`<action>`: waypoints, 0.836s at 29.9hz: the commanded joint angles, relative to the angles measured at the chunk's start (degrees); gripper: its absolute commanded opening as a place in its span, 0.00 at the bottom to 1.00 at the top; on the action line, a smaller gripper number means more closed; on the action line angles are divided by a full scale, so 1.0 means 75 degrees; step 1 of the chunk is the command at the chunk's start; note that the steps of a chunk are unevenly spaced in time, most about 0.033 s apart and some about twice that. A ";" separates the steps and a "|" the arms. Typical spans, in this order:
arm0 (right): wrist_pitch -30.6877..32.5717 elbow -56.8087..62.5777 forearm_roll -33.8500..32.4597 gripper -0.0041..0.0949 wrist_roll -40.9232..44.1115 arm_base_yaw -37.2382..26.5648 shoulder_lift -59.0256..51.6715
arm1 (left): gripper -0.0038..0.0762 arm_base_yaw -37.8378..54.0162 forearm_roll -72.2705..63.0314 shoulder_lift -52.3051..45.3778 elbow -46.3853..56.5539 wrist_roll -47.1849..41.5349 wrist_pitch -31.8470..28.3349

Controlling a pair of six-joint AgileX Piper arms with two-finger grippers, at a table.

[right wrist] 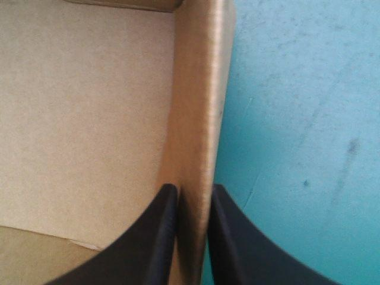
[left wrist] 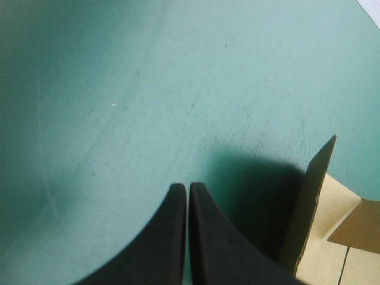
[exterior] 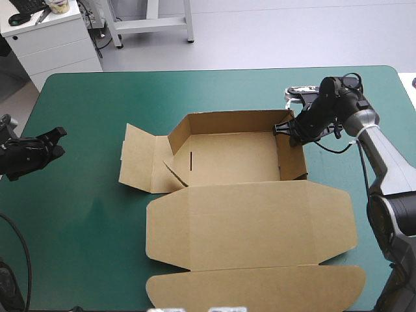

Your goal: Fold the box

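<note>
The brown box [exterior: 227, 159] lies mid-table as a half-raised tray: back wall and right wall stand up, while the left flaps [exterior: 140, 159] stick up and outward and the big lid panel [exterior: 250, 224] spreads toward the front edge. My right gripper [exterior: 290, 130] is at the tray's back right corner, slightly open around the right wall [right wrist: 196, 119], one black finger [right wrist: 157, 237] inside and one outside. My left gripper [exterior: 55, 140] hovers over bare teal-green cover near the table's left edge, shut [left wrist: 187, 196] and holding nothing; a box flap edge [left wrist: 314, 196] shows ahead of it to one side.
The teal-green cover [exterior: 84, 214] lies bare to the left of the box and along the far edge. A white cabinet [exterior: 49, 39] stands beyond the table's far left corner. The lid's rounded front flap [exterior: 253, 292] reaches the table's front edge.
</note>
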 commanded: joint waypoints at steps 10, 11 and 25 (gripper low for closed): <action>0.0571 -0.1506 -0.0104 0.91 0.0672 -0.0033 -0.0410 | 0.04 0.0009 -0.0386 -0.0214 -0.0186 -0.0215 -0.0322; 0.0571 -0.1573 -0.0146 0.91 0.0768 -0.0033 -0.0490 | 0.04 0.0009 -0.0367 -0.0214 -0.0186 -0.0215 -0.0308; 0.0571 0.0090 -0.0564 0.91 0.1410 -0.0033 -0.2563 | 0.04 0.0009 -0.0338 -0.0214 -0.0186 -0.0266 -0.0247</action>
